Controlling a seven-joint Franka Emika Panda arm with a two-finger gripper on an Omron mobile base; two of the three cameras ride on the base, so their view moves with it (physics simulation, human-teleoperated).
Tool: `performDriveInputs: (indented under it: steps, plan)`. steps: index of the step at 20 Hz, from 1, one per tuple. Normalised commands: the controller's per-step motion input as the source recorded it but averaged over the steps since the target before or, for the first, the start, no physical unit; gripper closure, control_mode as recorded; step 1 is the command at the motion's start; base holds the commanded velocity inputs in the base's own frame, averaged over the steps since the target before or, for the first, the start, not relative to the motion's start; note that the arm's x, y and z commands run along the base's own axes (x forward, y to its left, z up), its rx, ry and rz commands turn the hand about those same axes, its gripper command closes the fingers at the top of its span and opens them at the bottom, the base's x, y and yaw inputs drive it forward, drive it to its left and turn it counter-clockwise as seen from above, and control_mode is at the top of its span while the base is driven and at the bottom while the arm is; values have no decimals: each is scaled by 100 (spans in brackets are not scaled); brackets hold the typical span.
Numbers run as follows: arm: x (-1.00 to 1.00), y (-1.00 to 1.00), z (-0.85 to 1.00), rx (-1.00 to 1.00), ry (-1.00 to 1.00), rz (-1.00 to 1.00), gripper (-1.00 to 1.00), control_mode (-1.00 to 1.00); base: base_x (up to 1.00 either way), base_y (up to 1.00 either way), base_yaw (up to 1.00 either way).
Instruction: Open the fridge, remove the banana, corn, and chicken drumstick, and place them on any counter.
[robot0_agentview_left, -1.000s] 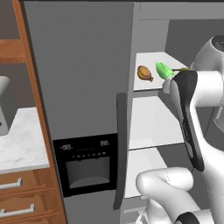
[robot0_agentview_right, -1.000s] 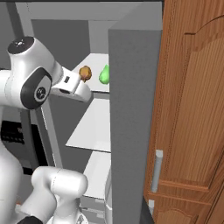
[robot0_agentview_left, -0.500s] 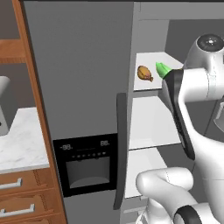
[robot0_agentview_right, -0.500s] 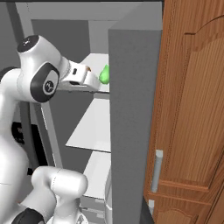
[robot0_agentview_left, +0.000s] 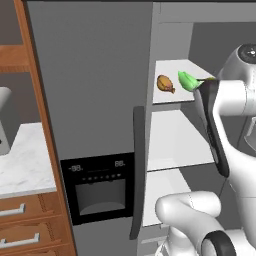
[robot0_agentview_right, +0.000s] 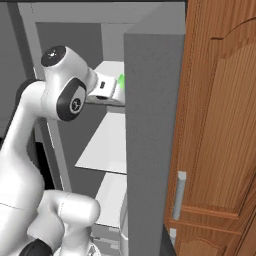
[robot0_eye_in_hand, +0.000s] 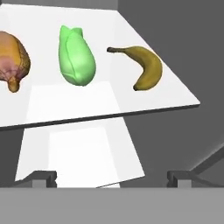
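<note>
Tall grey fridge (robot0_agentview_left: 100, 100): right door already open, white shelves showing. On top white shelf (robot0_eye_in_hand: 100, 103), three foods in row, none taken yet: round orange-brown chicken drumstick (robot0_eye_in_hand: 11, 61) on left, bright green pointed corn (robot0_eye_in_hand: 76, 59) in middle, curved yellow banana (robot0_eye_in_hand: 146, 68) on right. Pincer (robot0_eye_in_hand: 113, 177) spread wide, grasping nothing, just before shelf edge. Left to do: grab each food, put it on white marble table (robot0_agentview_left: 22, 167) left of fridge.

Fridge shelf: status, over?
Claw open, empty, short of the top shelf. Chicken drumstick, corn, banana all on it, untouched. Nothing in the way.
</note>
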Motion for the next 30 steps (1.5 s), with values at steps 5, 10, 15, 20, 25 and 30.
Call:
performDriveInputs:
  steps: [5,10,15,20,25,30]
  plan:
    - [37,-24,2,3,0,-2,-100,-100,0,0,0]
    - [41,-30,0,0,0,-3,-100,-100,0,0,0]
    - [39,-37,-1,0,0,-3,-100,-100,0,0,0]
    - [41,-17,0,0,-1,-5,-100,-100,0,0,0]
    - [36,-24,-3,0,0,-6,-100,-100,0,0,0]
    - [32,-30,-15,0,0,-6,-100,-100,0,0,0]
